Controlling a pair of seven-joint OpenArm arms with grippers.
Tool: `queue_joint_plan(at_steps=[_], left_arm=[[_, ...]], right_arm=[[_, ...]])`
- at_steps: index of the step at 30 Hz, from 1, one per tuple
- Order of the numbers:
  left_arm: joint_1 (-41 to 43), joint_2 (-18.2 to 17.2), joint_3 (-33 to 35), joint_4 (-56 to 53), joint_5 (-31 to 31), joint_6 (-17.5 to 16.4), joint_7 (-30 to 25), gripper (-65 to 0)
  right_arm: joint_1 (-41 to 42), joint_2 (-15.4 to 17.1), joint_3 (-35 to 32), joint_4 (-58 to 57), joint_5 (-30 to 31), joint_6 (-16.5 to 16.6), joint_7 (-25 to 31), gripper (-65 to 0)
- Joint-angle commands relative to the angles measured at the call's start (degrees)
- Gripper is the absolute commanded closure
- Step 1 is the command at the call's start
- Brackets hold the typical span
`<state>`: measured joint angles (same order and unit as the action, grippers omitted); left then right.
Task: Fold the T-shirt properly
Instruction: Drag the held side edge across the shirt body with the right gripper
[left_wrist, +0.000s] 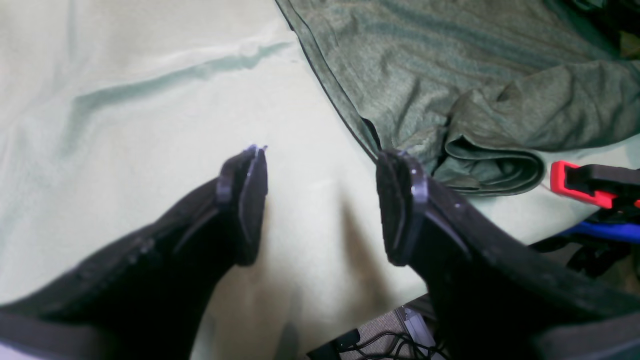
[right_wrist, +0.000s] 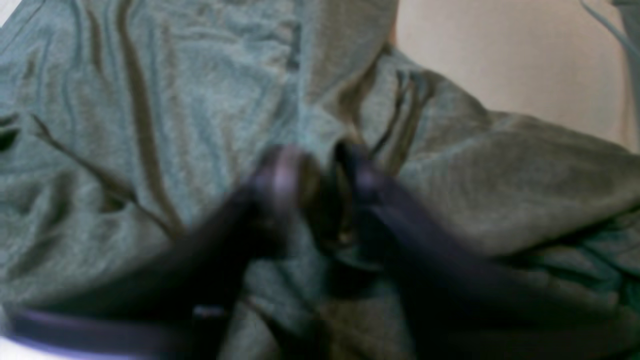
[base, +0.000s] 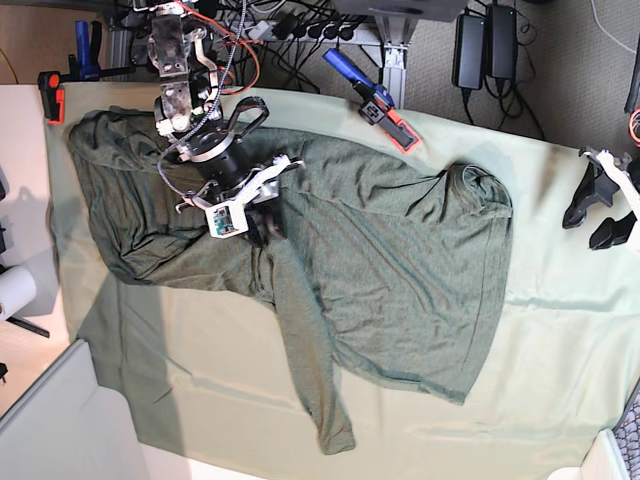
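The T-shirt lies spread and rumpled on the pale sheet. The left gripper stands wide open and empty beside its edge. The right gripper is blurred against the fabric; its jaws cannot be made out.

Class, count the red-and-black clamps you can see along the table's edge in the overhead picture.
2: one clamp at the far-left corner by the T-shirt, another clamp at the top edge, centre. Others may be hidden.
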<state>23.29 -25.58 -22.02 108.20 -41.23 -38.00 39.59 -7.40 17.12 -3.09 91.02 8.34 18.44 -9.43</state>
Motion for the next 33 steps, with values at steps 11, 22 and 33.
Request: queue_joint_plan(at_steps=[11, 22, 33], left_arm=[[-0.2, -1.1, -0.4, 0.8, -2.0, -0.7, 0.6, -38.1], [0.2, -1.3, -0.4, 0.8, -7.4, -1.7, 6.5, -38.0], [1.8, -1.3, -0.4, 0.8, -7.7, -1.7, 6.5, -38.0]], right_arm=[[8.4, -4.4, 0.5, 1.1, 1.3, -0.2, 1.9, -35.6], [24.4, -15.7, 0.5, -13.4, -6.4, -3.8, 5.6, -35.6], [48.0, -18.1, 0.5, -58.3, -13.6, -9.7, 9.7, -35.6]])
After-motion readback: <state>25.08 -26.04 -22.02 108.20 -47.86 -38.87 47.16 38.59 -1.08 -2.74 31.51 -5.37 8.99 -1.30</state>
